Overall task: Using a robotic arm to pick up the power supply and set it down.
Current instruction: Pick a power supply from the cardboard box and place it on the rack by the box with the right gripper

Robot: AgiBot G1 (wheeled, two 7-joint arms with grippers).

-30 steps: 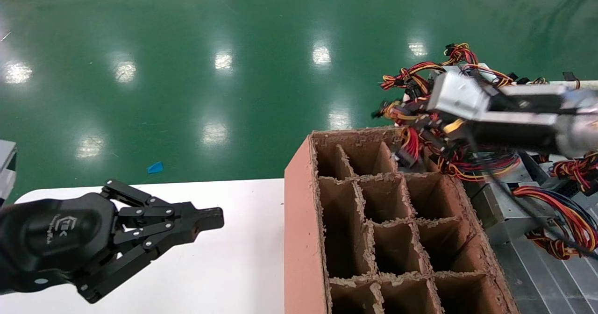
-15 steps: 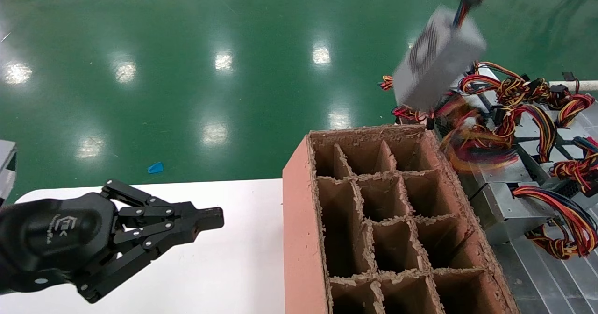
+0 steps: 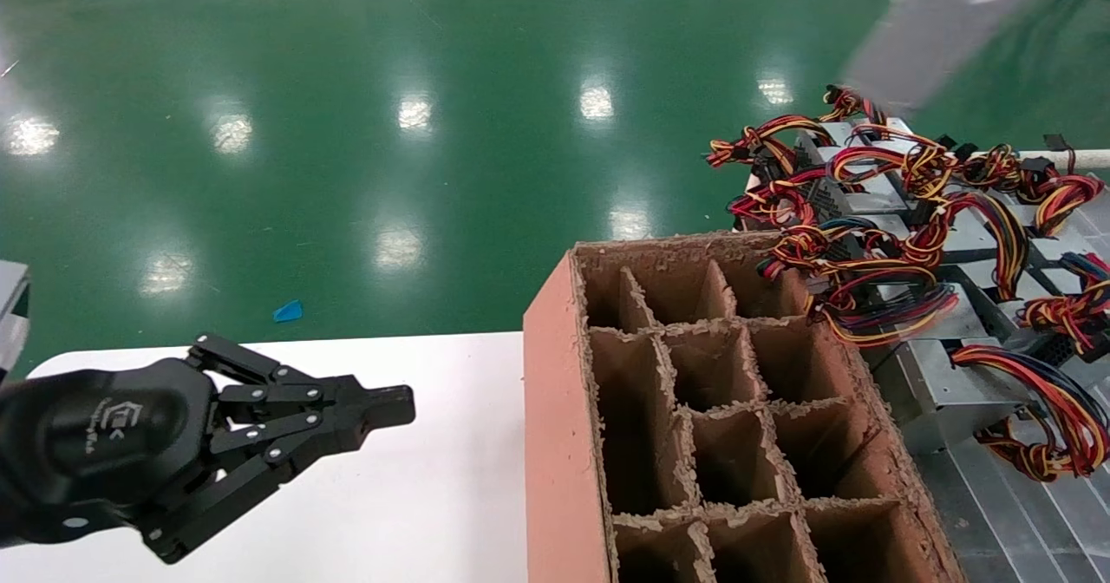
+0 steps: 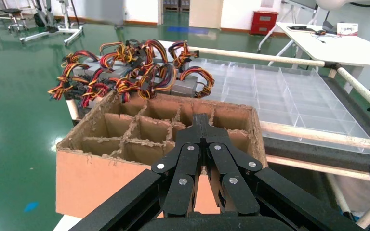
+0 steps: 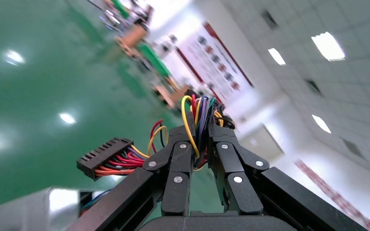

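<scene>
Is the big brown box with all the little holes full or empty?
Empty, as far as the pictures show. Every slot visible in the cardboard box holds only dark brown walls, and the power supplies with coloured wires lie beside it, not inside.

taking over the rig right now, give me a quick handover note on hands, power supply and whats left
Right hand: shut on the wire bundle of a power supply, which hangs high at the top right of the head view, above the pile of power supplies.
Left hand: shut, empty, parked over the white table, left of the cardboard box.
Done: one unit picked up by its wires.
Left: set it down. The box's compartments look empty from here.
</scene>
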